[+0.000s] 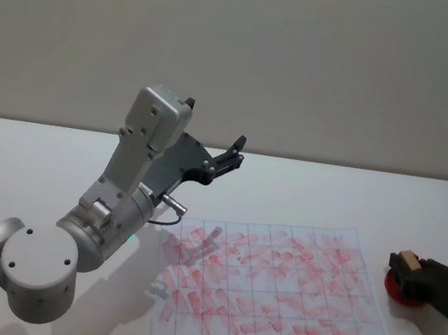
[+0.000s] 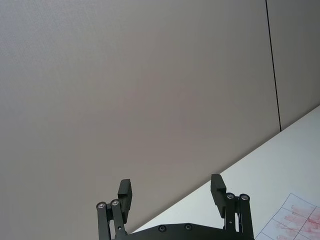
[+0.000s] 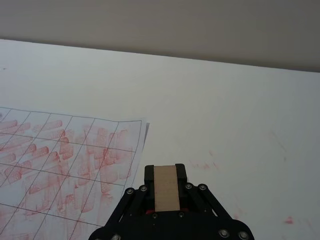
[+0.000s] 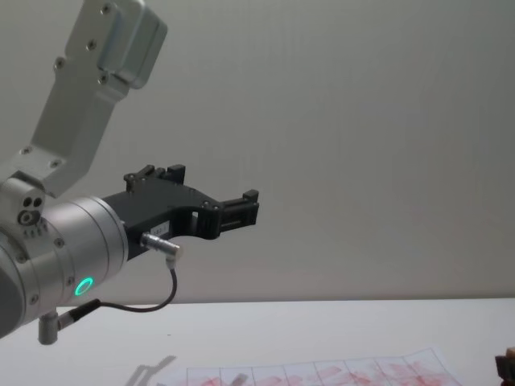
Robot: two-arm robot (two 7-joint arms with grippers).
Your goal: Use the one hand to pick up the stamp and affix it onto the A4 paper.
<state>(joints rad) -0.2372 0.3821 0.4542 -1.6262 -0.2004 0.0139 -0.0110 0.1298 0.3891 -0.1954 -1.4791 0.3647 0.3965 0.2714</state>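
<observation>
I am working in a bare test lab: plain white table point(image 1: 331, 194), blank grey panelled wall point(image 1: 310, 62).

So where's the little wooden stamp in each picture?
Head view: the stamp is at the right edge, held by the right gripper, right of the A4 paper.
Right wrist view: bottom middle, between the gripper's fingers.
Left wrist view: faces the wall, away from it.
Chest view: a dark bit in the bottom right corner, too small to tell.
Landmark: the A4 paper's red grid, in all four.
</observation>
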